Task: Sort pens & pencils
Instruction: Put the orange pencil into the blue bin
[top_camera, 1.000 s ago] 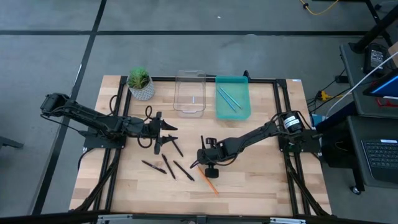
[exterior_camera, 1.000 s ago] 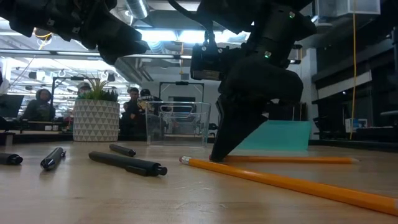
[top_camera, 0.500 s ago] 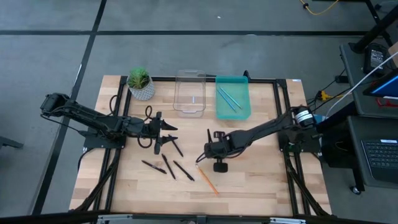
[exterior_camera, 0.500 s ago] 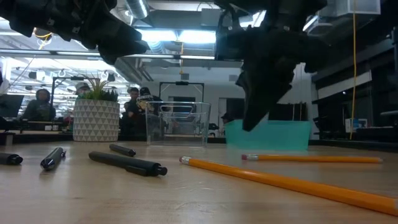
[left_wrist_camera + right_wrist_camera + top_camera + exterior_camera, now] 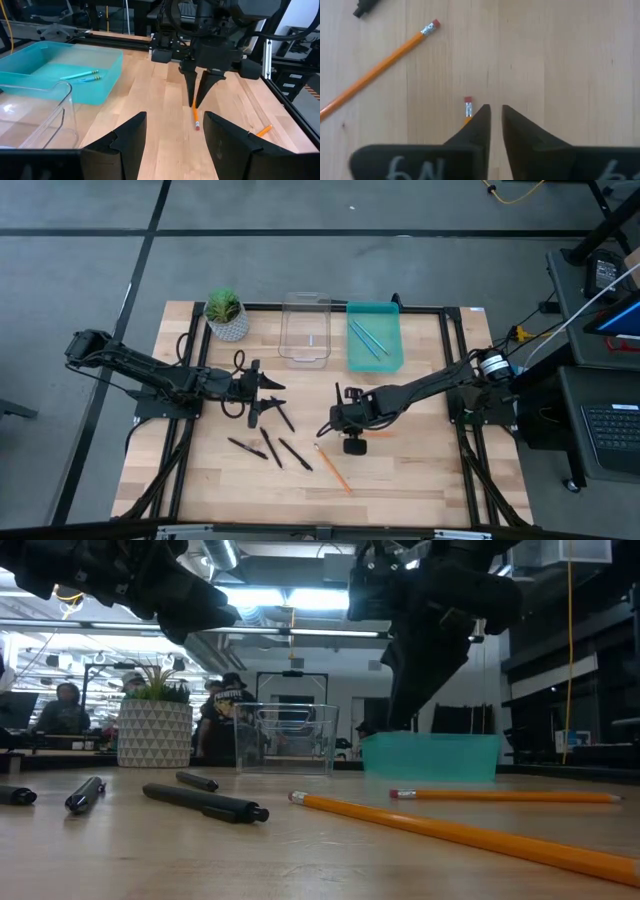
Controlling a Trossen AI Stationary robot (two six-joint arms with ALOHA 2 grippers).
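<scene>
Several black pens [image 5: 270, 447] lie on the wooden table, left of centre. One orange pencil [image 5: 332, 465] lies near them, and a second orange pencil [image 5: 195, 117] lies under my right gripper [image 5: 325, 428]. That gripper hangs clear above the table, fingers pointing down, shut to a narrow slit [image 5: 496, 112] and holding nothing. Light blue pencils [image 5: 368, 338] lie in the teal tray [image 5: 392, 360]. My left gripper [image 5: 272, 398] hovers open over a pen [image 5: 283, 416], touching nothing.
A clear plastic box [image 5: 305, 330] stands left of the teal tray at the far edge. A potted plant [image 5: 226, 315] stands at the far left. Black frame rails run along the table's sides. Bare wood lies to the right of my right gripper.
My right gripper has risen from the table top, where its tips stood at the farther orange pencil's end, and has drifted slightly toward the far right. That pencil stays flat on the table and has slid a little to the right. My left arm has kept still.
</scene>
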